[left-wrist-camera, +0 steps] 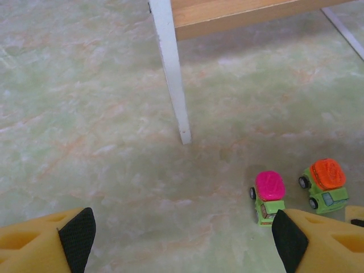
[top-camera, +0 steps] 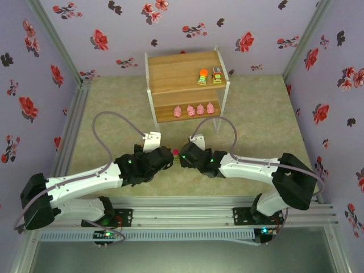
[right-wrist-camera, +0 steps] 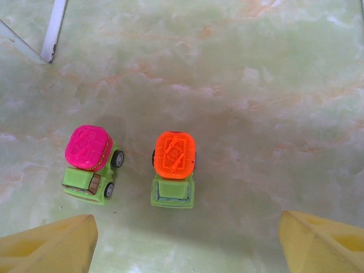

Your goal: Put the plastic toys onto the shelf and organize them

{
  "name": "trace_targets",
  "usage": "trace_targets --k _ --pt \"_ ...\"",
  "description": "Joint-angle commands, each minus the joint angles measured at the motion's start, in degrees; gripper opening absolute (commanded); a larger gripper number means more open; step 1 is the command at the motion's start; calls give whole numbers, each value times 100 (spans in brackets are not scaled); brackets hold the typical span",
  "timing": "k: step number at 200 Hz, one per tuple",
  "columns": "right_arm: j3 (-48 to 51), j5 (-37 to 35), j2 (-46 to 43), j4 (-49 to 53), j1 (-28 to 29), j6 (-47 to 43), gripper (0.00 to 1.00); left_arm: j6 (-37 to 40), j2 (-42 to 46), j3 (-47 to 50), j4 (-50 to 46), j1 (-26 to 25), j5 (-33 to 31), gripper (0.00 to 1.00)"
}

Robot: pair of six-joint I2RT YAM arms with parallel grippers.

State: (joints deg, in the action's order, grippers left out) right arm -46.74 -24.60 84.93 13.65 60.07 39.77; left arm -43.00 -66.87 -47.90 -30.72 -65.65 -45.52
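Magenta-topped truck [right-wrist-camera: 90,164] and orange-topped truck [right-wrist-camera: 174,169] stand side by side on the table [right-wrist-camera: 273,85] before the shelf [top-camera: 185,71], awaiting placement. Left gripper [left-wrist-camera: 183,239] and right gripper [right-wrist-camera: 187,244], both spread and empty, hover close, apparently for pickup.

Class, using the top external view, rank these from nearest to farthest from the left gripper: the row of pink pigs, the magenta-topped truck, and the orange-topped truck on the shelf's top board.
1. Magenta-topped truck, on the table just right of the left gripper.
2. Row of pink pigs, on the lower board of the shelf.
3. Orange-topped truck, on the top board, farthest back.
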Motion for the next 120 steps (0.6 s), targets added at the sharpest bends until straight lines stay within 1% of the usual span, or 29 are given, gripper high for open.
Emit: trace_targets --k 1,43,89,120 --pt "-224 -220 166 152 52 224 82 -252 109 70 -136 48 -212 85" --pt "-390 -220 526 120 53 345 76 -418 70 147 -180 95 -194 85" --pt "-594 -253 837 151 50 383 66 -488 76 201 -222 122 -177 85" --pt "-666 -250 1014 112 40 356 64 -526 118 269 -217 148 -163 85"
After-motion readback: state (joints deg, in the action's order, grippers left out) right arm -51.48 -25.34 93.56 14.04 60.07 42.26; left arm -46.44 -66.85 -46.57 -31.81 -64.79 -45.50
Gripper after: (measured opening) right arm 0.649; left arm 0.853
